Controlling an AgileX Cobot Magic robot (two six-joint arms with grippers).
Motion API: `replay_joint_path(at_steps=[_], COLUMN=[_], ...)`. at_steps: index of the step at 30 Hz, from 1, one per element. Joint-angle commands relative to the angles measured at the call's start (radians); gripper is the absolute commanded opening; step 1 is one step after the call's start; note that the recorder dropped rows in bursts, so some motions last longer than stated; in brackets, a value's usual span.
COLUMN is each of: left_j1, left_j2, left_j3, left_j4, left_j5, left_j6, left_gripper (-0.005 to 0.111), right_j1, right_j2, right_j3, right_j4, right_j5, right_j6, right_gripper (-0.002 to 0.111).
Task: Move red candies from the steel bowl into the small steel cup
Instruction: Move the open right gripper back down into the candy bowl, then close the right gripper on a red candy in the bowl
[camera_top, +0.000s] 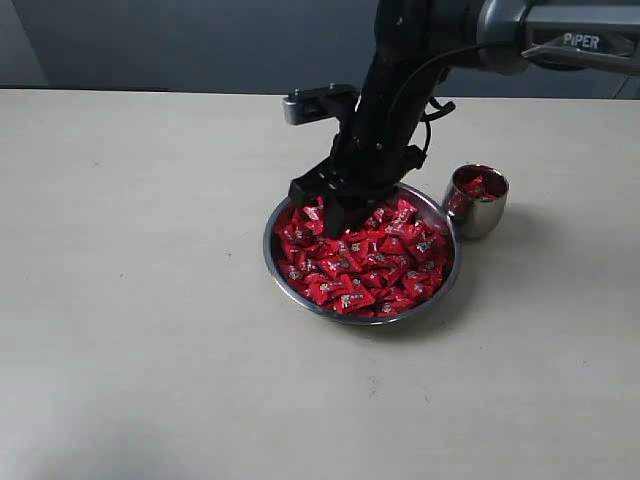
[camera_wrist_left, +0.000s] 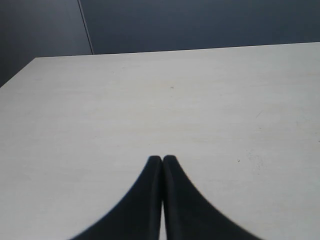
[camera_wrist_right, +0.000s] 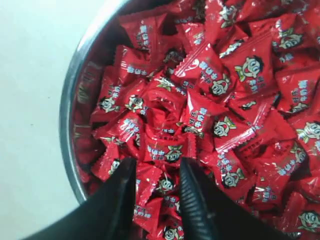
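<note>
I have my right fingers (camera_wrist_right: 192, 190) partly open, shiny red wrapped candies (camera_wrist_right: 225, 100) of the wide round steel bowl (camera_wrist_right: 67, 115) between them for pinching, grip unclear; left fingers (camera_wrist_left: 155, 172) shut.

bowl (camera_top: 268, 248) near middle of counter (camera_top: 130, 300), heaped with candies (camera_top: 370, 265). cup (camera_top: 480, 222) just right of bowl, slightly behind, few candies inside. right jaws down in bowl's rear-left part, candy between them. left jaws over bare counter.

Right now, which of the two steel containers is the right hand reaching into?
The steel bowl, wide, shallow, full of red candies. The right hand is low over them; the small steel cup stands beside the bowl.
</note>
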Motion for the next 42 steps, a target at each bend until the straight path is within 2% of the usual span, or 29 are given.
replay_joint_path(at_steps=[1, 6, 24, 30, 42], left_j1=[-0.007, -0.007, -0.007, -0.007, -0.007], left_j2=[-0.005, -0.005, -0.005, -0.005, -0.005], left_j3=[0.002, 0.002, 0.002, 0.002, 0.002], left_j4=[0.002, 0.002, 0.002, 0.002, 0.002], left_j5=[-0.008, -0.008, -0.008, -0.008, -0.008], left_j6=[-0.001, -0.001, -0.001, -0.001, -0.001], left_gripper=[0.0, 0.0, 0.0, 0.0, 0.0], right_j1=[0.011, 0.011, 0.011, 0.011, 0.054], right_j2=[0.027, 0.053, 0.055, 0.055, 0.062], right_j3=[0.003, 0.003, 0.003, 0.003, 0.003], right_j4=[-0.041, -0.072, -0.04, -0.04, -0.061], right_j5=[-0.012, 0.008, 0.02, 0.007, -0.078], right_j6=[-0.003, 0.047, 0.036, 0.036, 0.038], right_gripper=[0.03, 0.03, 0.03, 0.051, 0.05])
